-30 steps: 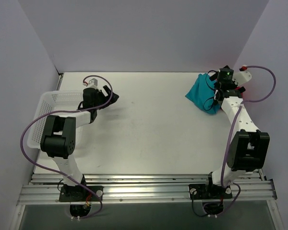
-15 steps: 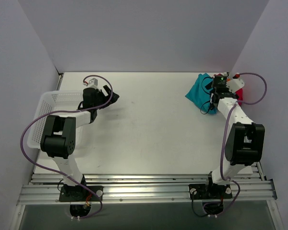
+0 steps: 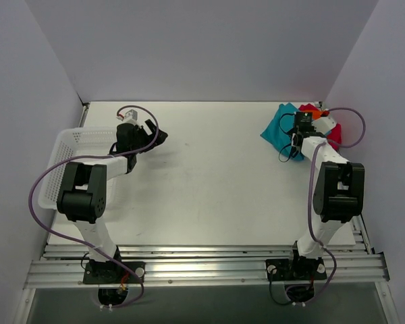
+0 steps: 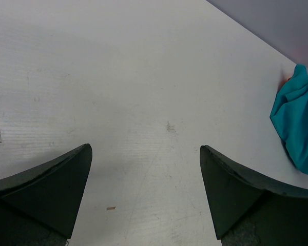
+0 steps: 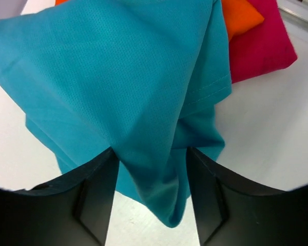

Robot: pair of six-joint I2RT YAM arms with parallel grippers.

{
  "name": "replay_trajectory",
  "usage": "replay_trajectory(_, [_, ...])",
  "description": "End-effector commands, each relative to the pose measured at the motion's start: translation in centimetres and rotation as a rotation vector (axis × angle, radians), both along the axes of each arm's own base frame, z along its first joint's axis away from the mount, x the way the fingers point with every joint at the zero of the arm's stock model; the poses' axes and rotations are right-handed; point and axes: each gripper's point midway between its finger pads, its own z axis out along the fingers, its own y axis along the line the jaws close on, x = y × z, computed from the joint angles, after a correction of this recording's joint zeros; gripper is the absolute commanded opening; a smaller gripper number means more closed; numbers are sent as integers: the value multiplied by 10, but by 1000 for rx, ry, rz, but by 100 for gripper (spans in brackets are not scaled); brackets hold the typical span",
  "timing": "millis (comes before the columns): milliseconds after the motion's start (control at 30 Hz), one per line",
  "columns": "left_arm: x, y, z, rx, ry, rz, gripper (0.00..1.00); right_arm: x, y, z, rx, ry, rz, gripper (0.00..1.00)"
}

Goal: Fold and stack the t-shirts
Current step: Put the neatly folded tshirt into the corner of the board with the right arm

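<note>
Far right corner of the table (image 3: 216, 182): the teal shirt (image 5: 118, 77) is heaped there, with the orange shirt (image 5: 239, 18) and pink shirt (image 5: 262, 48) tucked against its far side. A raised teal fold is bracketed by the right gripper (image 5: 150, 154), cloth touched by both jaws; a firm pinch cannot be told. Toward the far left corner, just beside the basket (image 3: 61, 158), the left gripper (image 4: 145, 154) is held over bare table, jaws spread wide.

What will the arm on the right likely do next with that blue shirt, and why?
Probably close the right gripper fully on the teal shirt, ready to lift it away. Its jaws straddle a bunched ridge of that cloth, which partly covers the orange shirt beside the pink shirt. Whether they grip firmly yet is unclear.
</note>
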Motion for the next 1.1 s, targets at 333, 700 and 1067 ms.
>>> replay_trajectory(333, [5, 0, 10, -6, -50, -8, 95, 9, -58, 35, -42, -79, -135, 15])
replay_trajectory(700, [5, 2, 11, -4, -49, -4, 95, 25, -102, 12, -58, -52, -225, 0])
replay_trajectory(1067, [6, 4, 9, -1, -45, -2, 95, 60, -120, -18, -52, -42, -260, 57])
